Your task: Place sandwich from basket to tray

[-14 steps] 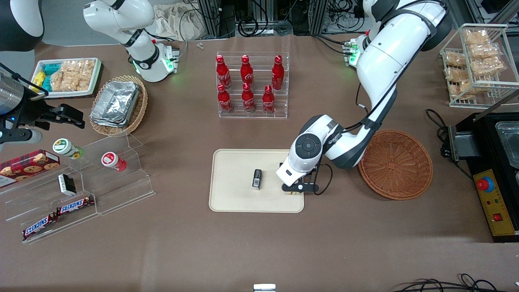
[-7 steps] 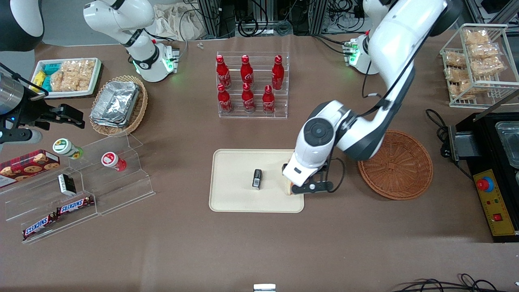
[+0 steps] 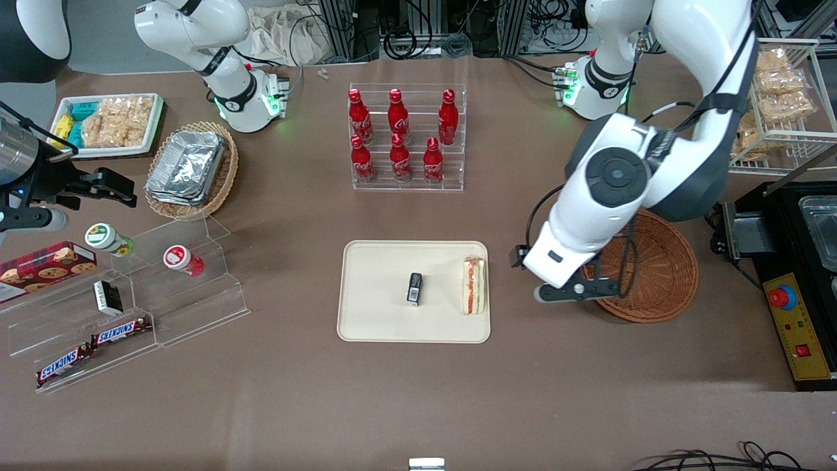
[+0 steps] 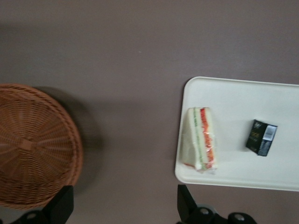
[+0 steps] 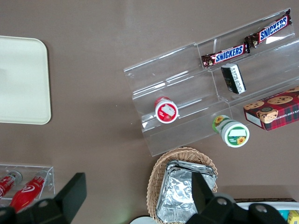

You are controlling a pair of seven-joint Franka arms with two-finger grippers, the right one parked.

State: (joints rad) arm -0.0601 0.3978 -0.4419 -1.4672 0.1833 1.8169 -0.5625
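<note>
I see the clear-wrapped triangular sandwich (image 3: 473, 285) lying on the cream rectangular tray (image 3: 374, 320); my gripper (image 3: 570, 292) hangs released, holding nothing, between tray and round reddish-brown wicker basket (image 3: 660, 281)

left arm: raised, bent | pincer (image 3: 575, 292): fingers spread, holding nothing

Sandwich (image 3: 473, 285) on tray (image 3: 379, 320); tool (image 3: 567, 292) above table between tray, basket (image 3: 654, 275).

Wrapped sandwich (image 3: 473, 285) on tray (image 3: 373, 314), basket (image 3: 660, 275) apart
</note>
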